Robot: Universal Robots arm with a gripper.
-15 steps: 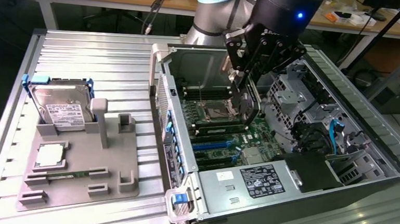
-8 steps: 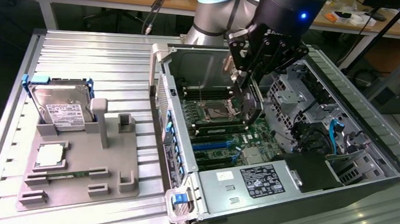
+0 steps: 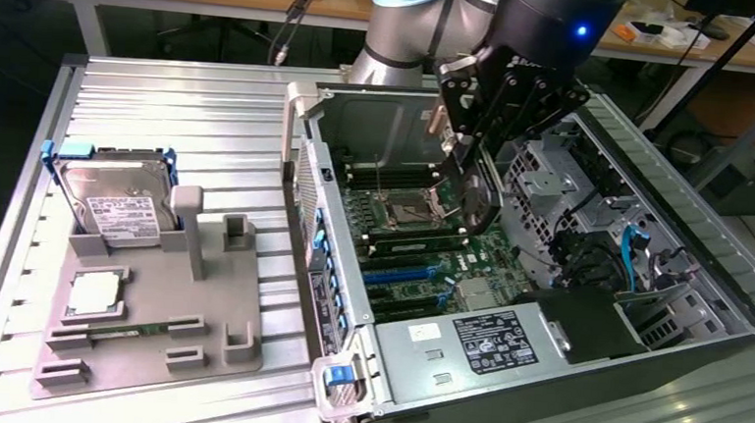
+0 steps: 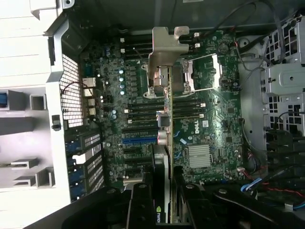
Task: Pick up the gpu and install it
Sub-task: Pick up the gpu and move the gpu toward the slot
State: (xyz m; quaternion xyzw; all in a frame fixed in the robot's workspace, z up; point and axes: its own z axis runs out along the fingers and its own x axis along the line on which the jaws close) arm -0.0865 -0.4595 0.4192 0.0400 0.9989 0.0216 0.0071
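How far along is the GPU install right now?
Done: the gpu is picked up, hanging over the open case. In hand: the gripper is clamped on it, above the motherboard. Left: seating it; the card is not yet in any slot, and the blue slot stands bare.

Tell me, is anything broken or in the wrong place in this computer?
Nothing looks broken or spilled. The one odd thing is the gpu: it hangs in the air over the motherboard, gripped by the end effector, and is not plugged in.
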